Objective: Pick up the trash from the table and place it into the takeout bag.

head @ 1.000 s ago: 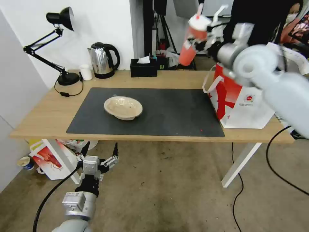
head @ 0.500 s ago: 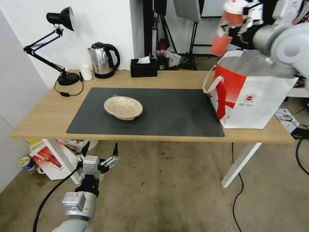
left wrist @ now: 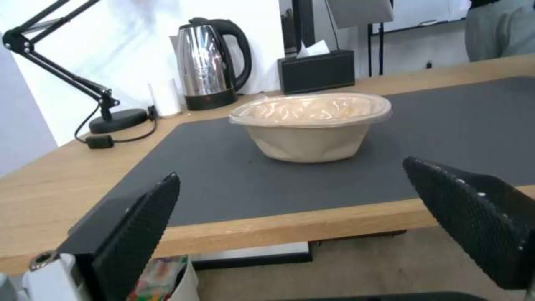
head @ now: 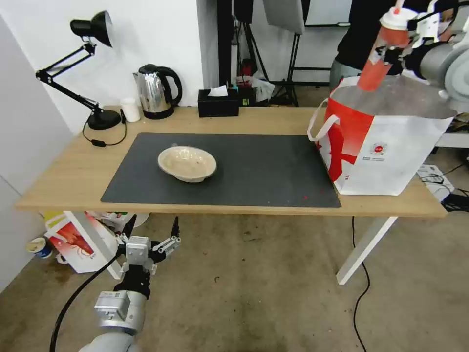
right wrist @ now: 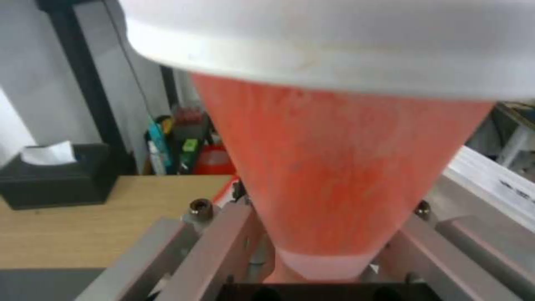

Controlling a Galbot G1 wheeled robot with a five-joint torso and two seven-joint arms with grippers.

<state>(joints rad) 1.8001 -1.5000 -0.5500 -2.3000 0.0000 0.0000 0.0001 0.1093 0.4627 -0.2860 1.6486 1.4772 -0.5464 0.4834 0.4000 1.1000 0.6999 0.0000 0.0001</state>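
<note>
Mid-step: carrying the red drink cup with white lid (head: 383, 51) to the large white and red boxy takeout bag with foil lining (head: 386, 146). Right claw (head: 396, 49) clamped on the cup, tilted, base hanging just over the bag's open mouth at the right end of the long light-wood worktop (head: 63, 166). Next, by judgement: lowering inside the rim before letting go. Shallow beige paper bowl (head: 187, 163) waiting on the dark grey mat (head: 264, 171). Left claw (head: 149, 242) parked below the worktop edge, spread apart.
</note>
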